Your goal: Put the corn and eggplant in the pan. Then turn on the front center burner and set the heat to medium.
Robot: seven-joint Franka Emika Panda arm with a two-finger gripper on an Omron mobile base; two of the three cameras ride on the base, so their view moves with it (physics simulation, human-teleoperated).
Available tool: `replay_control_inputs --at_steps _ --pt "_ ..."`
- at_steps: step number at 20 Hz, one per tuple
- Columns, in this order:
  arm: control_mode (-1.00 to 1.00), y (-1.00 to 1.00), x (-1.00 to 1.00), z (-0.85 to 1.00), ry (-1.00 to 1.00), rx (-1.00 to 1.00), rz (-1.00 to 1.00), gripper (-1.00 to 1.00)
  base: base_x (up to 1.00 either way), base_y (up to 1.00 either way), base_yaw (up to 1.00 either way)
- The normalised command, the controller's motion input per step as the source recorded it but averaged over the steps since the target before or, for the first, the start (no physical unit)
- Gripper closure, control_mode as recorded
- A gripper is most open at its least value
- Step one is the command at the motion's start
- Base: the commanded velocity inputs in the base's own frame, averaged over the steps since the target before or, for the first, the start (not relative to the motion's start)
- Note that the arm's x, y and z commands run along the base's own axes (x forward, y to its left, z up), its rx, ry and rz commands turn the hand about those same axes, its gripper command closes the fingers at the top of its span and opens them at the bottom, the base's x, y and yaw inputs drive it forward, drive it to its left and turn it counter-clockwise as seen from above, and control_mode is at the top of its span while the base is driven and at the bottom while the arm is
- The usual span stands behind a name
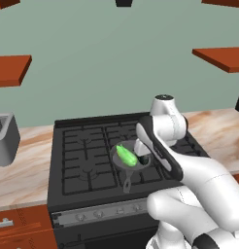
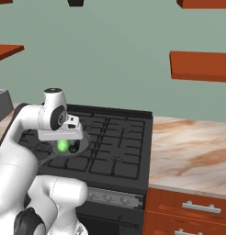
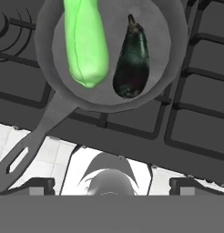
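Both fingers (image 3: pixel 43 185) spread, hand above pan (image 3: pixel 50 43).

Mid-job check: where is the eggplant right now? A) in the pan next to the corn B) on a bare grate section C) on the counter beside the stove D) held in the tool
A: the hand view shows the eggplant lying in the pan beside the corn.

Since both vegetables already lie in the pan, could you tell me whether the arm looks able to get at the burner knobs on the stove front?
Probably yes: the knobs sit uncovered below the pan, and the jaws stand open and empty.
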Motion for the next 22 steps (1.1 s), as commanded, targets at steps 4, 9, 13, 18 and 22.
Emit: replay_control_inputs --at_steps 4,9,13,18,22 --pt "-1.0 -0.2 0.0 -0.04 0.0 0.0 -0.05 -1.0 0.0 0.0 0.0" --pt "-1.0 -0.02 0.0 0.0 0.0 0.0 0.0 -1.0 0.0 0.0 0.0" --pt "-1.0 0.0 0.0 0.0 0.0 0.0 0.0 -1.0 0.0 0.0 0.0" --pt "-1.0 0.0 0.0 0.0 0.0 0.0 0.0 -1.0 0.0 0.0 0.0" --pt "1.0 0.0 0.0 0.0 0.0 0.0 0.0 -1.0 0.0 0.0 0.0"
